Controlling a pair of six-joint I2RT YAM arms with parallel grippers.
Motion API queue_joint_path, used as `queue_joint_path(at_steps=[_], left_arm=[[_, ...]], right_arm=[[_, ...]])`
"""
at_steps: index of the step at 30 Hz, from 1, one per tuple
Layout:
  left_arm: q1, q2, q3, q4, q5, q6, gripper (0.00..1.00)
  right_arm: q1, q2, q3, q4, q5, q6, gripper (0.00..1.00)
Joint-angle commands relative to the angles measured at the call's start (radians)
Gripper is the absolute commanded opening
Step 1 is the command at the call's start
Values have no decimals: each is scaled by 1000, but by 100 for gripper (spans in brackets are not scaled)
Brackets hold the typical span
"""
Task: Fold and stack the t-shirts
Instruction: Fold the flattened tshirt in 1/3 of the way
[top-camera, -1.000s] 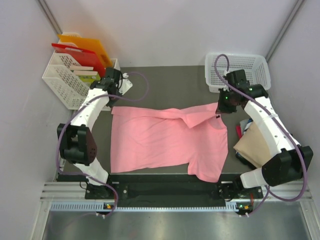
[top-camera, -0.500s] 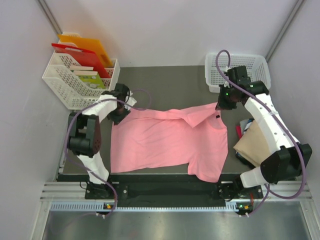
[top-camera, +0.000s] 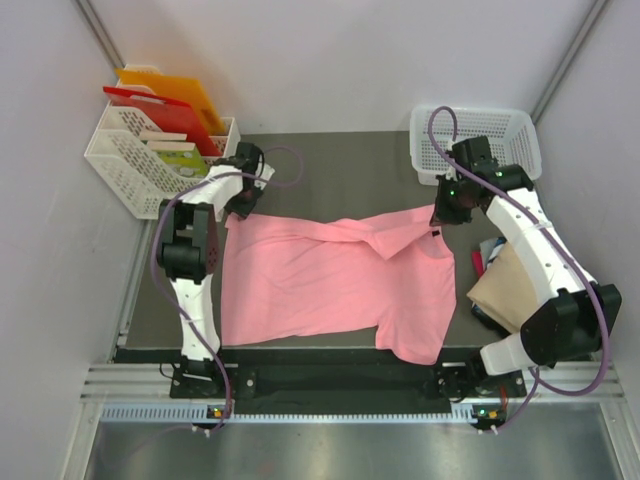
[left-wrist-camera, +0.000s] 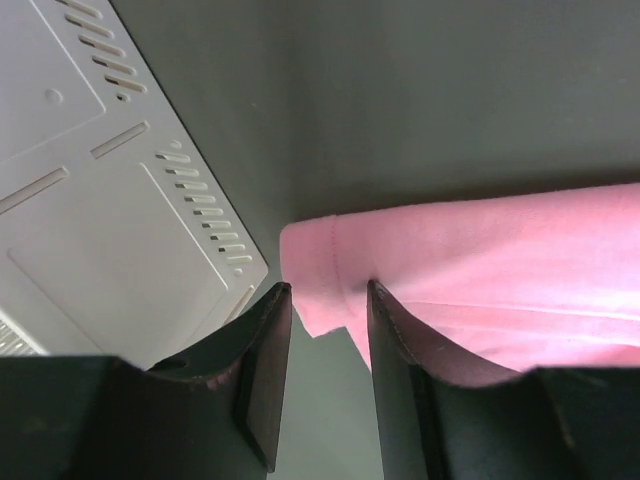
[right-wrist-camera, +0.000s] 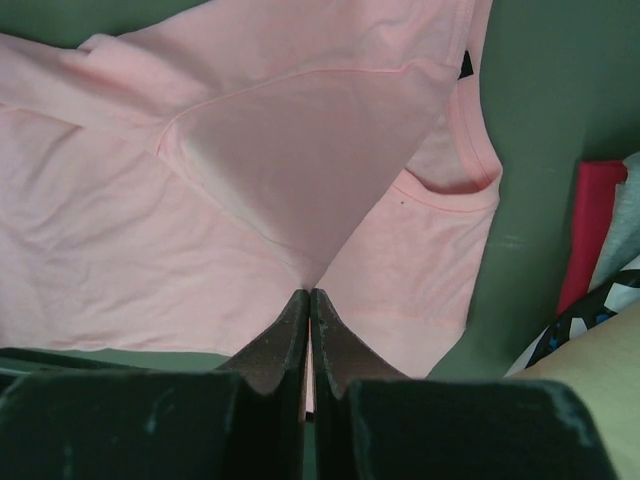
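Note:
A salmon-pink t-shirt lies spread on the dark table, its far right part folded over. My right gripper is shut on that far right corner and holds it lifted; in the right wrist view the cloth runs up from the closed fingertips. My left gripper is open at the shirt's far left corner; in the left wrist view that corner lies between the fingers, ungripped. A tan-beige shirt lies folded at the right on dark and red ones.
A white mesh basket stands at the far right. A white rack holding orange and red folders stands at the far left, close to my left gripper. Its white wall fills the left of the left wrist view.
My left arm has swung from the rack side down to the shirt's far left corner. My right gripper has stayed about where it was, still holding the folded corner.

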Motion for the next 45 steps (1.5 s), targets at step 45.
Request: queue_joint_path(at_steps=[45], left_arm=[[104,-79,-144,-10,66,-58,28]], right_arm=[[-14,2,15,6,26,1,0]])
